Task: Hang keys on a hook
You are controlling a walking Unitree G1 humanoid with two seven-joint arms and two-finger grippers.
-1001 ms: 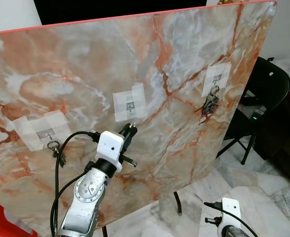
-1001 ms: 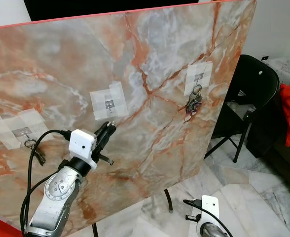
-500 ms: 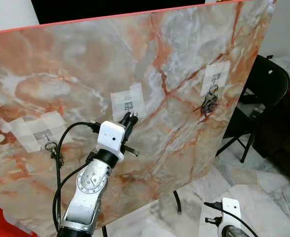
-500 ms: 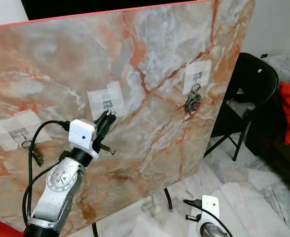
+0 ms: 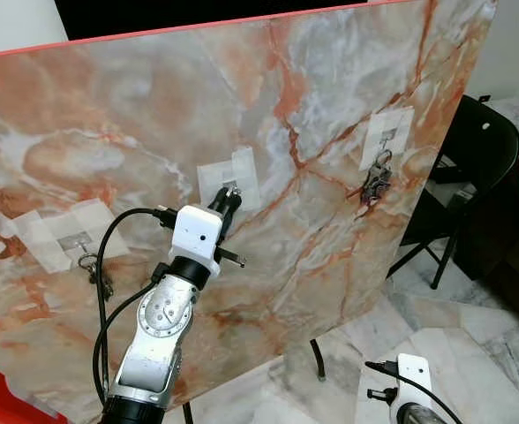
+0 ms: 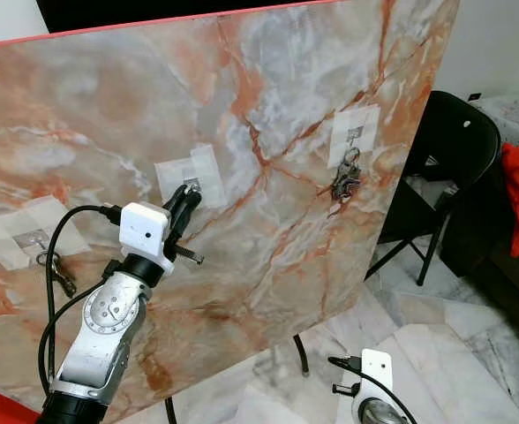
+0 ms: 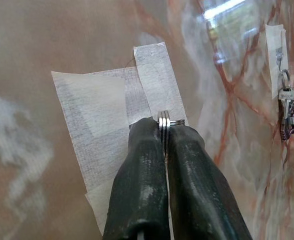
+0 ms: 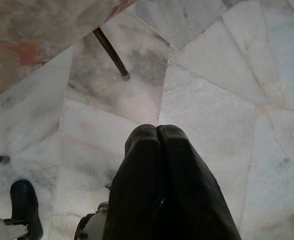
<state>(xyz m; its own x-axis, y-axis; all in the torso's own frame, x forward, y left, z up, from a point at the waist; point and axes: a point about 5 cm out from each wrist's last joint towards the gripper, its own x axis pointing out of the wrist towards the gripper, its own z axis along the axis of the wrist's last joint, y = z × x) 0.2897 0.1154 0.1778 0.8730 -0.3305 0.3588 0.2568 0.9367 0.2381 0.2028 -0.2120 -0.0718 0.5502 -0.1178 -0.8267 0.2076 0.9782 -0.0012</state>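
**Key ring at middle hook**

Left gripper (image 7: pixel 163 131) clenched on key ring (image 7: pixel 163 119), frame centre, against taped middle hook (image 5: pixel 231 188) on marble board (image 5: pixel 330 106). Risk: ring misses the hidden hook, drops on release. Right gripper (image 8: pixel 158 131) clenched empty, idle.

The left tool (image 7: pixel 163 131), its black fingers pinched on a silver key ring (image 7: pixel 165 120), has risen along the upright marble-patterned board (image 5: pixel 330 115) and now sits at the middle white tape patch (image 5: pixel 229 181), having been just below it a second ago.
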